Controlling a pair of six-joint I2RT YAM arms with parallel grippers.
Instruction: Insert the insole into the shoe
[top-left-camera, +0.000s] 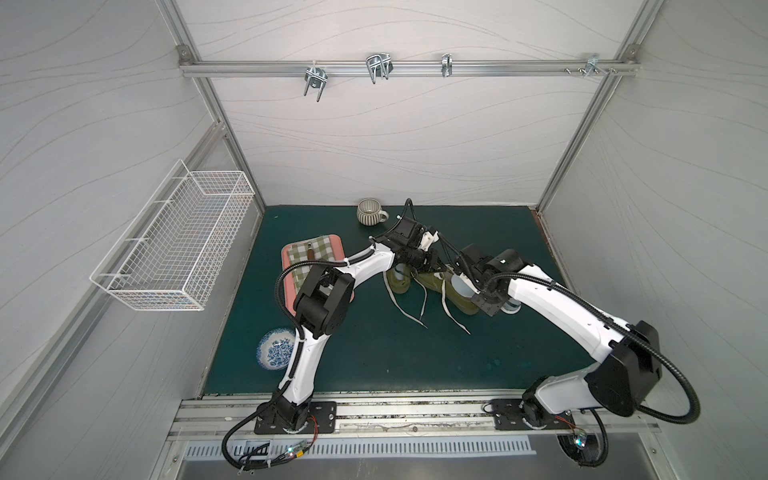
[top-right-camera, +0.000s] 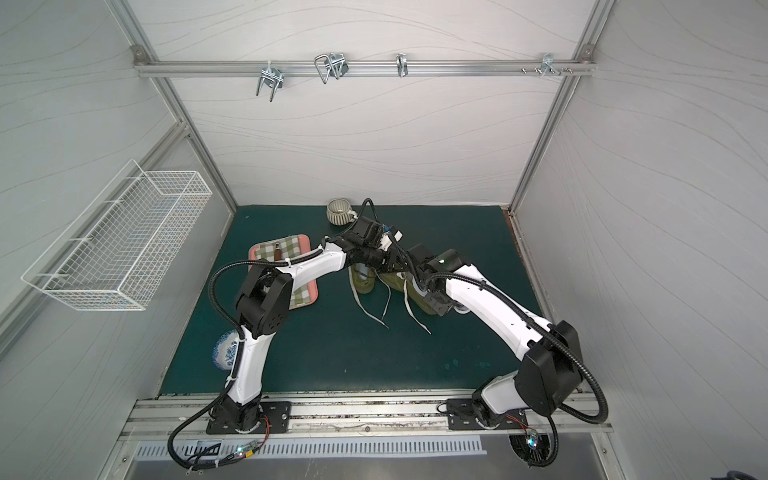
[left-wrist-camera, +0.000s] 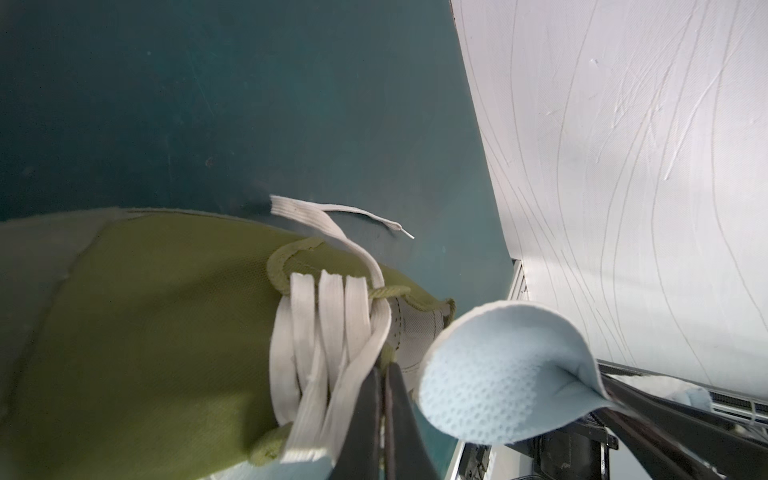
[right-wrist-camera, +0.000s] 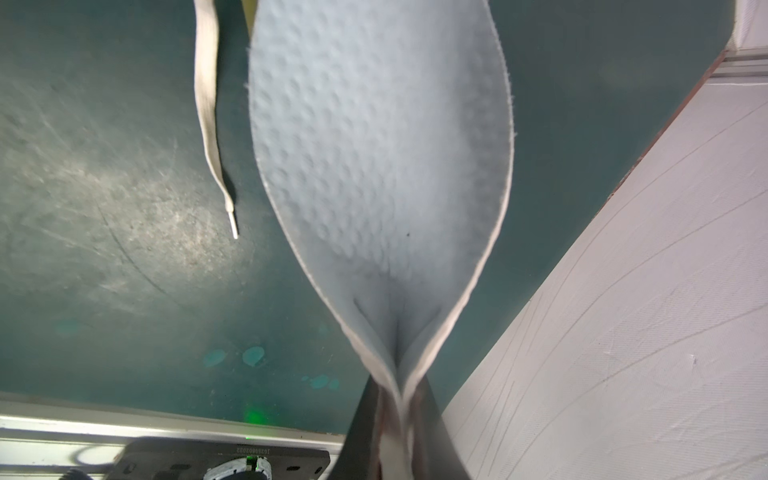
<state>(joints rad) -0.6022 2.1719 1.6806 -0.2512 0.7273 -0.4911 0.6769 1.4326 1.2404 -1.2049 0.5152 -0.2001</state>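
Observation:
An olive green shoe (top-left-camera: 459, 300) with white laces (left-wrist-camera: 328, 332) lies on the green mat, seen close up in the left wrist view (left-wrist-camera: 145, 332). My left gripper (left-wrist-camera: 384, 368) is shut, pinching a thin green edge of the shoe beside the laces. The light blue dimpled insole (right-wrist-camera: 382, 145) hangs folded at one end in my right gripper (right-wrist-camera: 399, 386), which is shut on it. The insole's free end (left-wrist-camera: 498, 374) curls just beside the shoe's opening. In both top views the two wrists meet over the shoe (top-right-camera: 415, 297).
A second olive shoe (top-left-camera: 398, 282) lies just left of the first, laces trailing forward. A ribbed mug (top-left-camera: 371, 212) stands at the back, a pink tray (top-left-camera: 286, 253) with a checked cloth to the left, a blue patterned bowl (top-left-camera: 276, 348) front left. A wire basket (top-left-camera: 174, 241) hangs on the left wall.

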